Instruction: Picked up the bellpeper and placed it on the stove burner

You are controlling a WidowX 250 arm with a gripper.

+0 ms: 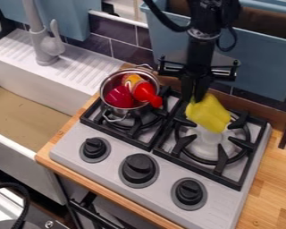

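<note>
Your gripper has 1 yellow pepper pinched btwn 2 fingers, right over the R burner in cam view!

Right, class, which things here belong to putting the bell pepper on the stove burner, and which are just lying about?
Part of the job:
- yellow bell pepper, held over the burner
- gripper
- right-hand burner

Just lying about:
- metal pot on the other burner
- red items inside it
- faucet

Yellow bell pepper, tilted, gripped at its upper end by the hand, over a silvery stove burner, black-grated
</note>
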